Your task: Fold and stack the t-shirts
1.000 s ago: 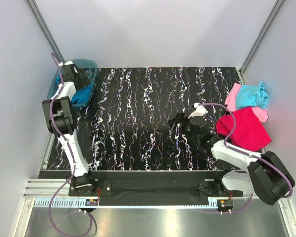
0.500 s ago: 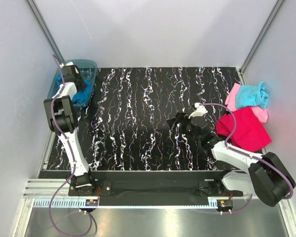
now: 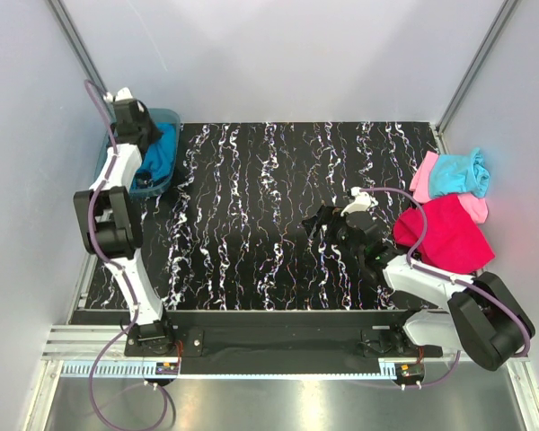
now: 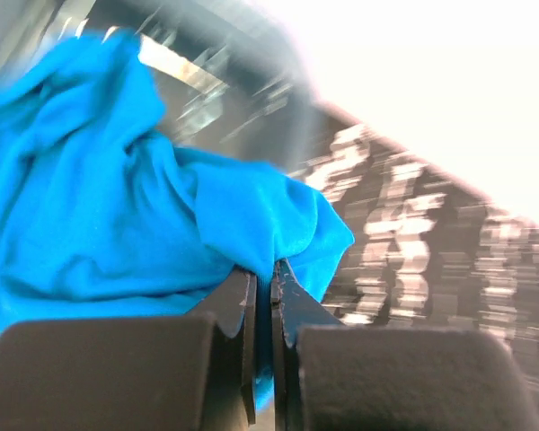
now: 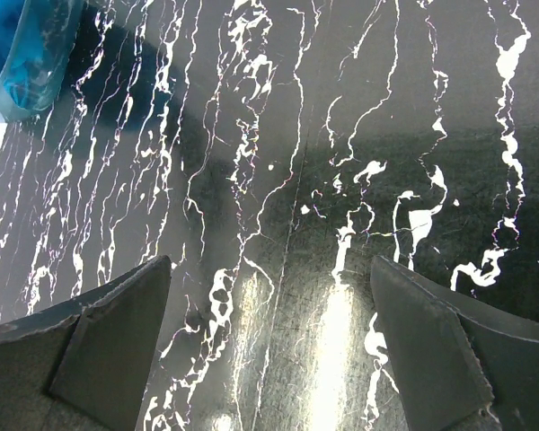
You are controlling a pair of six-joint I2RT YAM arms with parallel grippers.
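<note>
Top cam: four tees total. One blue tee sits in the bin far left; red tee, pink tee and aqua tee are piled at the worktop's right edge.

Only the left wrist cam shows the left end effector pinched on a blue fold.

Right wrist cam: right end effector spread wide over the worktop.

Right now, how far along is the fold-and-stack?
Done: three t-shirts out of the bin; the magenta-red t-shirt, light pink t-shirt and aqua t-shirt lie loosely heaped at the right edge of the table. In hand: the left gripper is shut on the blue t-shirt at the bin; the right gripper is open over table. Left: folding the blue one and building a neat stack.
</note>
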